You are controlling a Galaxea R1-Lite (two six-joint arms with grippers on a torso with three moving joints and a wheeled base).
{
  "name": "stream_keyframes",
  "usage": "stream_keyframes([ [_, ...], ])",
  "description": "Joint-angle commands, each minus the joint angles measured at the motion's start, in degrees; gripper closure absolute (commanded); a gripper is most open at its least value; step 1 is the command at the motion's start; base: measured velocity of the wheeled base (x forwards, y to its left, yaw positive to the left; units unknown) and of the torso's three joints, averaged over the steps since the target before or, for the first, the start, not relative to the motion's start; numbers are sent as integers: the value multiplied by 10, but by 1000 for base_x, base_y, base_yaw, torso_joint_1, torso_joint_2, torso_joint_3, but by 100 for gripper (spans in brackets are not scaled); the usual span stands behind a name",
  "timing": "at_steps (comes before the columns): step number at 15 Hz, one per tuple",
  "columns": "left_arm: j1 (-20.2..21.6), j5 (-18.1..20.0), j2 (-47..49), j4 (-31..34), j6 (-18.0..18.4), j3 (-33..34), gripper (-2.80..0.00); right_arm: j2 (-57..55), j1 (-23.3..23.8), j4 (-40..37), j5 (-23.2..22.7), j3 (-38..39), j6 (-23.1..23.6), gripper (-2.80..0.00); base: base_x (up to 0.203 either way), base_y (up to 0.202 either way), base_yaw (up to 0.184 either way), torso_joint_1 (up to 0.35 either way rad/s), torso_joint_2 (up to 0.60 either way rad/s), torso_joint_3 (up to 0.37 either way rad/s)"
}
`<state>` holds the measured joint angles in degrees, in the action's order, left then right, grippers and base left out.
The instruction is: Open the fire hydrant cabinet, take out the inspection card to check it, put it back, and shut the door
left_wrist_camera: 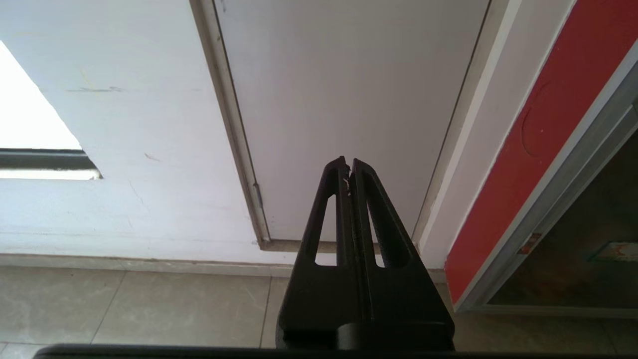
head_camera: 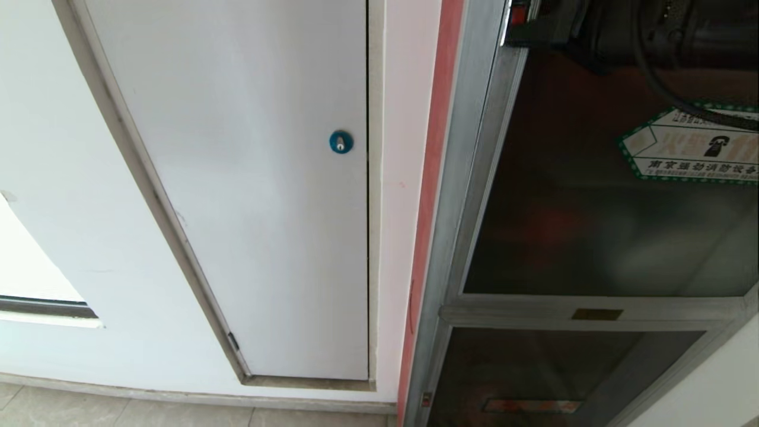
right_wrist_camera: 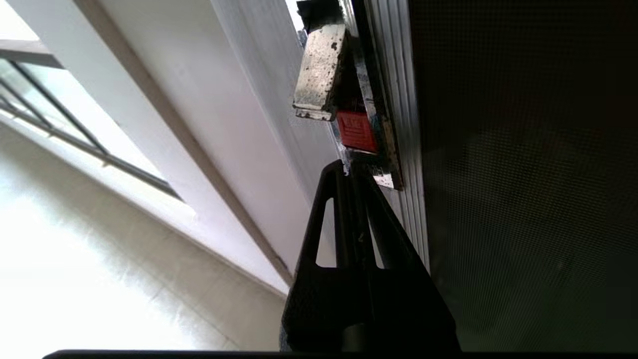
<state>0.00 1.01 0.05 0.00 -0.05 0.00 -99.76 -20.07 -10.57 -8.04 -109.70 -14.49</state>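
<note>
At the far left of the head view a bright window opening (head_camera: pixel 29 261) is seen in the white wall, above the pale tiled floor (head_camera: pixel 118 412). Centre left is occupied by the plain white panel door (head_camera: pixel 249 207) with its blue round lock (head_camera: pixel 341 142); this door is not part of the task.

The left end effector (left_wrist_camera: pixel 349 164) is shown only in the left wrist view. Its black fingers are pressed together, nothing is held, and it is pointed toward the lower part of the white panel door, apart from it.

Right of centre, a red strip (head_camera: pixel 436 178) is followed by the silver aluminium frame of the fire hydrant cabinet (head_camera: pixel 468 196). The large dark smoked-glass door (head_camera: pixel 593 225) fills the right of the frame and appears closed; a green-bordered white sticker (head_camera: pixel 694 148) is fixed at its upper right. The inspection card is not visible.

In the right wrist view the right end effector (right_wrist_camera: pixel 351 172) is fully closed, with nothing between its fingers, and its tips are placed just below the red latch (right_wrist_camera: pixel 356 130) on the door's frame edge; contact cannot be confirmed.

The door is judged rigid, fairly heavy on its hinges, and fragile and slippery across the glass. Force is best applied at the latch and the aluminium frame edge, never on the pane.
</note>
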Motion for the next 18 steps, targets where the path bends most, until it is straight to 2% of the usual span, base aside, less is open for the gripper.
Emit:
stream_keyframes([
  [1,0,0,0,1,0,0,0,-1,-1,13,-1,-2,-1,0,0,0,0,0,0,0],
  [5,0,0,0,1,0,0,0,7,-1,11,-2,4,-2,0,0,0,0,0,0,0],
  [9,0,0,0,1,0,0,0,45,-3,13,-6,61,-6,0,0,0,0,0,0,0],
  [13,0,0,0,1,0,0,0,107,-4,15,-33,104,-37,0,0,0,0,0,0,0],
  [18,0,0,0,1,0,0,0,158,-37,16,-40,120,-43,0,0,0,0,0,0,0],
])
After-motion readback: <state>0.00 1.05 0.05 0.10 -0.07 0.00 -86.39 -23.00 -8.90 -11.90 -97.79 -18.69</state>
